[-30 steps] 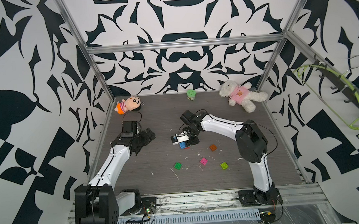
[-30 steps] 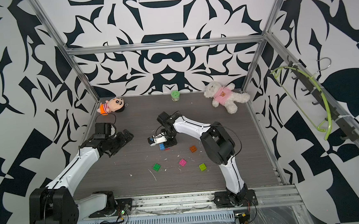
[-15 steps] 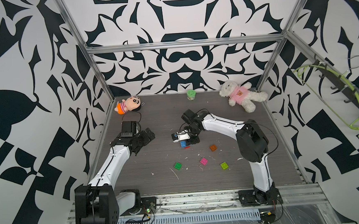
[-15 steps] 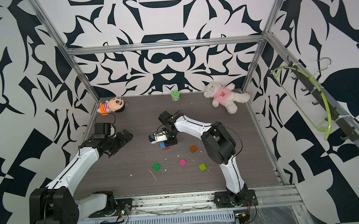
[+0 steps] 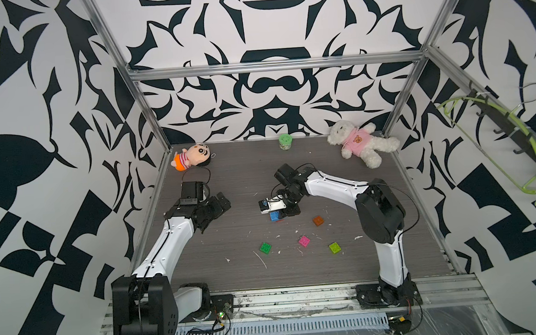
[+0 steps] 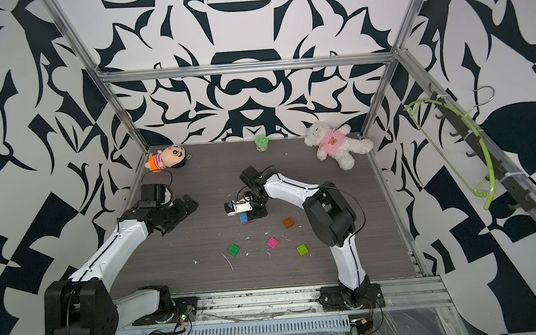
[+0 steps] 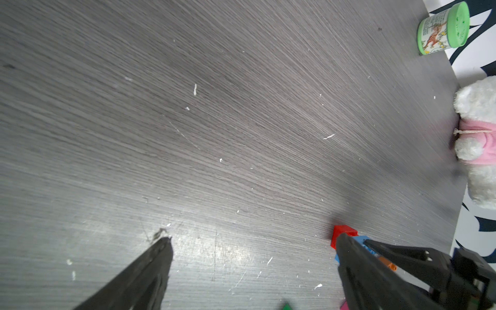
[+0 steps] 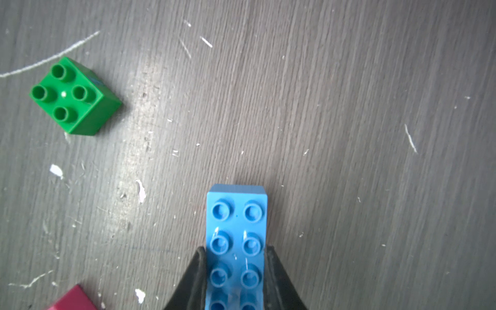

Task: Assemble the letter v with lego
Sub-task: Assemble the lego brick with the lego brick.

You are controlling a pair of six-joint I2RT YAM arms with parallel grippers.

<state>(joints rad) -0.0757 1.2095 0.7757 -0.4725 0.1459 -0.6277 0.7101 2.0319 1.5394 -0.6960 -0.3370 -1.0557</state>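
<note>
Lego: blue brick (image 8: 236,212) | mid table (image 5: 229,183), just beside red brick (image 7: 344,233) | right gripper (image 8: 235,251) clamped across its narrow sides; studs up, likely for joining | left gripper (image 7: 253,239) spread wide; empty

Nothing legible: the green-lidded tub (image 7: 440,29) bears a printed label (lettering too small to read).

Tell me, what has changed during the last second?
The right arm has shifted slightly to the right, carrying the blue brick with it. The right gripper stays shut on the blue brick; the left gripper stays open, away from the bricks. The green brick, pink brick, lime brick and orange brick lie where they were.
</note>
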